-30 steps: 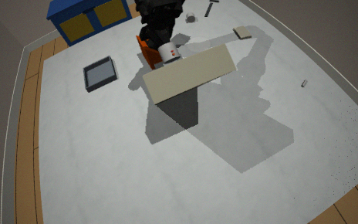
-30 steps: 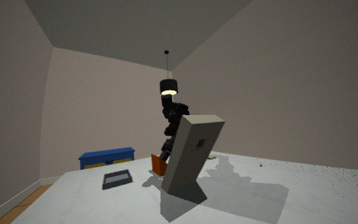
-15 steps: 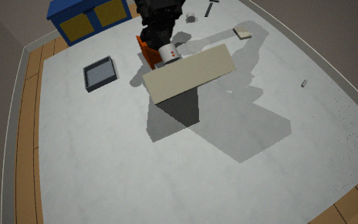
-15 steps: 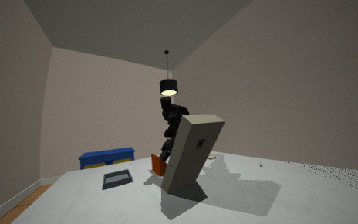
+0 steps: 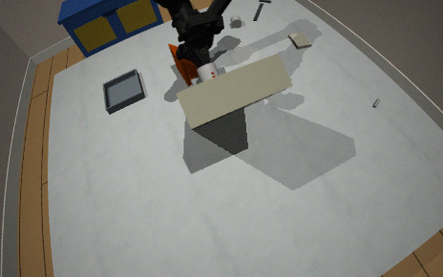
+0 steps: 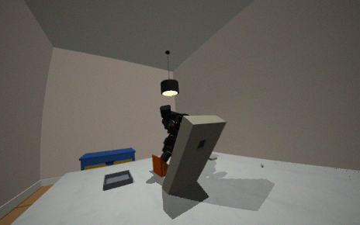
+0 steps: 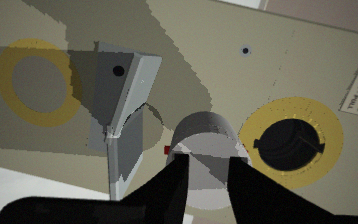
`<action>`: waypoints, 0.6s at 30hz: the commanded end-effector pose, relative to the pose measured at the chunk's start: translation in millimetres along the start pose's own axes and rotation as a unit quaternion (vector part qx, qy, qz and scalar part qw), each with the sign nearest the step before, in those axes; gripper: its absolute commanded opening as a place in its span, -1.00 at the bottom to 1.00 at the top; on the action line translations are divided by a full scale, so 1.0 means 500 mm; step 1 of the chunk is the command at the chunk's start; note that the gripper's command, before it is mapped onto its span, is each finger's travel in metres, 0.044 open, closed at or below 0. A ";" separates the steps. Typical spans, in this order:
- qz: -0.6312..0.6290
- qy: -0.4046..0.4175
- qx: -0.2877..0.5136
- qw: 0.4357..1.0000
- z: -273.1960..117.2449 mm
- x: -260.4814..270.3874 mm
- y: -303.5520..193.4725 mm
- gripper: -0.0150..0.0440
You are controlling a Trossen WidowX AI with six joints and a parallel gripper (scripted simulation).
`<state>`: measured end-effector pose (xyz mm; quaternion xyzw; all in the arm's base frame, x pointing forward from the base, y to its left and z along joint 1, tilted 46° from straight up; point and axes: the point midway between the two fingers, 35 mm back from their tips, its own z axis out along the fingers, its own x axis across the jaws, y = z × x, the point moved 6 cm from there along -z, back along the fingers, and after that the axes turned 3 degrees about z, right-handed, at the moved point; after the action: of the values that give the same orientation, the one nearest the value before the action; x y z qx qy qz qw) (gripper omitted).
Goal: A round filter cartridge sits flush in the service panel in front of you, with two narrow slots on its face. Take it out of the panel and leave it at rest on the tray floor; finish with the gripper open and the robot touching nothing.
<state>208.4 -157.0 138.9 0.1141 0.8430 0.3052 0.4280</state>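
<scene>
Below the desk's upper edge, top view, grasping the white cylindrical filter cartridge (image 5: pixel 208 72) (image 7: pixel 206 131) with the black parallel-jaw gripper (image 5: pixel 203 63) (image 6: pixel 165 158) (image 7: pixel 207 162), outside the beige slab-shaped service panel (image 5: pixel 234 91) (image 6: pixel 185 155) (image 7: pixel 275 75). Extraction seemingly done; next, carry clear toward the dark-walled rectangular tray (image 5: pixel 127 105) (image 6: pixel 118 185) near the left edge, lower, release.

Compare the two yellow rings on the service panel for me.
The right yellow ring surrounds a dark, notched open socket; the left yellow ring surrounds a plain, panel-coloured disc. The left one lies partly in shadow, while the right one is lit. Both are flat and yellow.
</scene>
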 end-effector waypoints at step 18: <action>0.000 0.000 0.000 1.000 0.001 0.006 0.001 -0.11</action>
<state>206.1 -154.0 136.3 0.1156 0.8433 0.3064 0.4260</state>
